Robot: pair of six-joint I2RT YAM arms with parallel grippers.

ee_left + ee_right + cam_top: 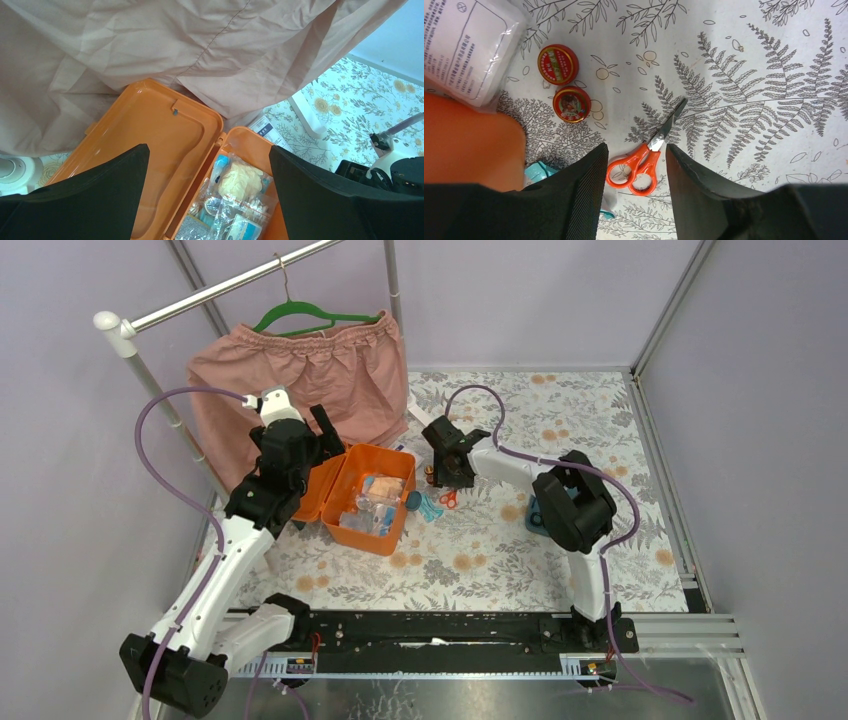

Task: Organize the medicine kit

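Left gripper [208,150] gapes empty over the open medicine kit [165,135] — right gripper [636,150] spread empty above scissors [655,142].

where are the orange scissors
In the top view, small orange-handled metal scissors lie on the floral table cover right of the open orange plastic box, directly under the right tool.

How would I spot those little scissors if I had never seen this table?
Find the open orange box on the flower-patterned table. Just to its right, under the open right gripper, lie the scissors. Unlike the two round red tins beside them, they have orange loop handles and short metal blades.
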